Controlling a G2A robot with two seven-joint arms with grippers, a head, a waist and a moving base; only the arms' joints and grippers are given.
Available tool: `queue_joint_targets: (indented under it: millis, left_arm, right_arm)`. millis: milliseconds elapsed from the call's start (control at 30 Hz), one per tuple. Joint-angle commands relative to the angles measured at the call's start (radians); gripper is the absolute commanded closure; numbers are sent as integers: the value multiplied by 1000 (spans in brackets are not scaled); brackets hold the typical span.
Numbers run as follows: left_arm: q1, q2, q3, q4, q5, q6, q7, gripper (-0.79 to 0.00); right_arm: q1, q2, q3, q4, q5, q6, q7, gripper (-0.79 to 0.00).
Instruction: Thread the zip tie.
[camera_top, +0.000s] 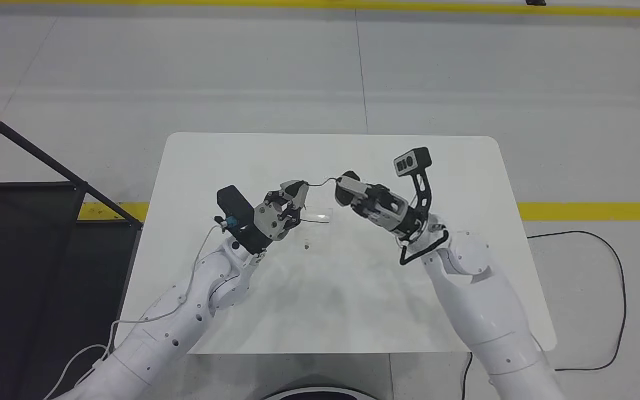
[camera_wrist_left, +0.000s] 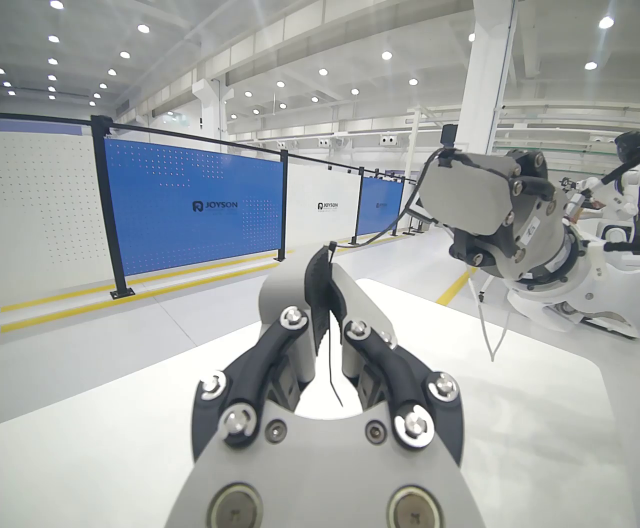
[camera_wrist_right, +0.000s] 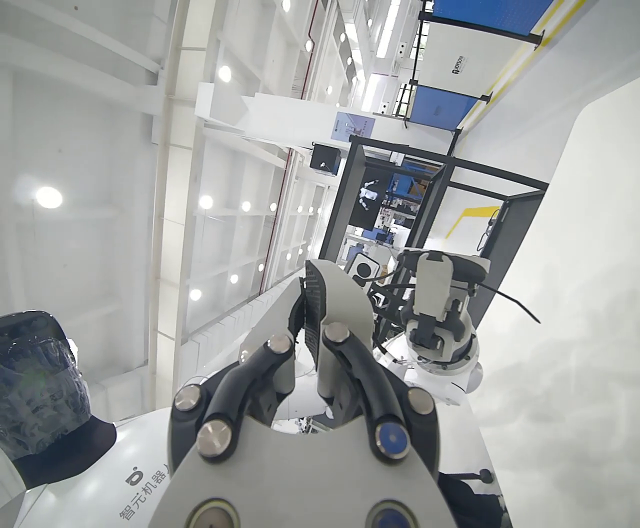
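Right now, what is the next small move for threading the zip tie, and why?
Probably ease the right gripper a little away from the left gripper, to draw the zip tie straighter. Both pairs of jaws look shut on it, the strap arcs between them above the table, and no loop is closed yet.

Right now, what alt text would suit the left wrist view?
The left gripper is shut on a thin black zip tie, whose tail pokes back toward the camera. Beyond it, the right gripper hangs above the white table.
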Motion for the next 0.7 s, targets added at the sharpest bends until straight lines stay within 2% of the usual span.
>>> queue_joint_targets:
  millis: [0,667]
  left_arm:
    - [0,0,0,0,0,0,0,0]
    - [0,0,0,0,0,0,0,0]
  right_arm:
    - [4,-1,-2,3,-2,3,-3,0]
    - [19,-16,-4,23,22,-24,0,0]
